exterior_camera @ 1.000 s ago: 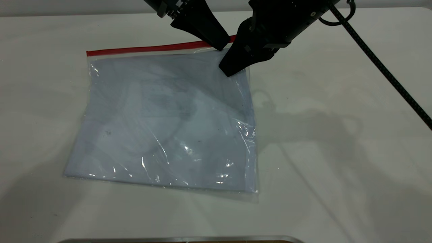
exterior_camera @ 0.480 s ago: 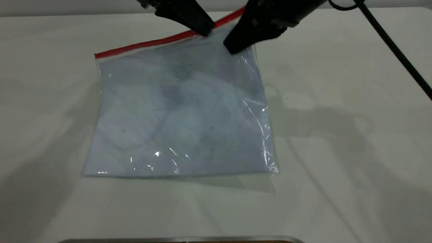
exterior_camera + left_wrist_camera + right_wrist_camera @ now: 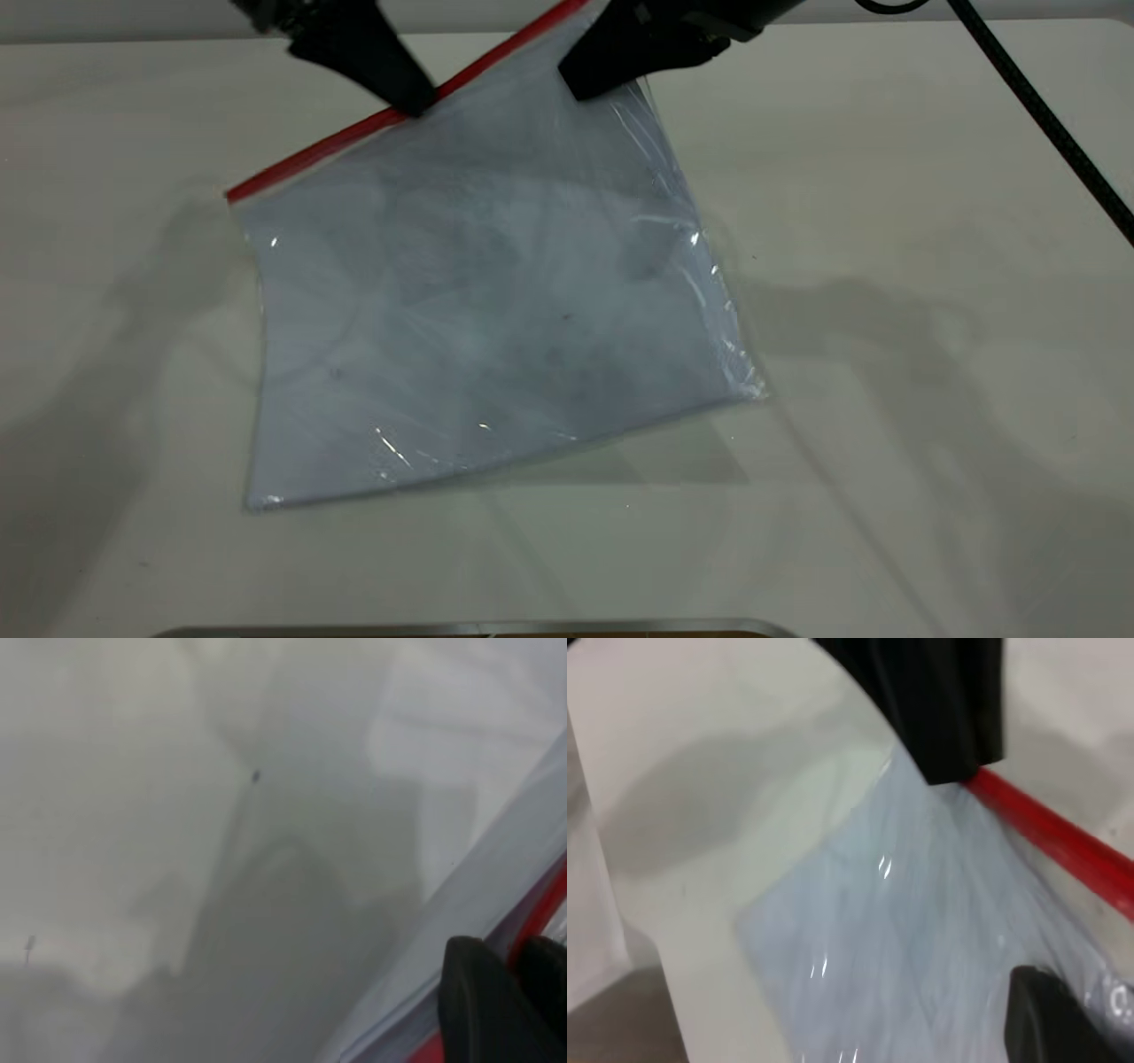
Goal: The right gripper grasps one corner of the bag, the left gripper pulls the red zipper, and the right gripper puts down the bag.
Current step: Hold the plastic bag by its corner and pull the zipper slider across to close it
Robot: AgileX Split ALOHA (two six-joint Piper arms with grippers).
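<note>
The bag [image 3: 478, 292] is a clear pouch with bluish-white sheets inside. It hangs tilted, far right end raised and near left corner on the table. My right gripper [image 3: 589, 84] is shut on the corner of the bag at the raised end of the red zipper [image 3: 328, 149]; the corner itself is hidden. My left gripper [image 3: 415, 105] is shut on the red strip about halfway along. In the left wrist view its fingers [image 3: 478, 1001] pinch the red strip [image 3: 545, 904]. The right wrist view shows the bag [image 3: 921, 939], the strip [image 3: 1045, 828] and the left gripper [image 3: 950, 762].
The white table [image 3: 886, 443] lies all round the bag. The right arm's braided cable [image 3: 1045, 124] crosses the far right. A metal edge [image 3: 478, 627] runs along the near side of the table.
The right gripper has raised the red corner higher, tilting the bag and lifting its right side. The left gripper has slid leftward along the red strip, away from the right gripper.
</note>
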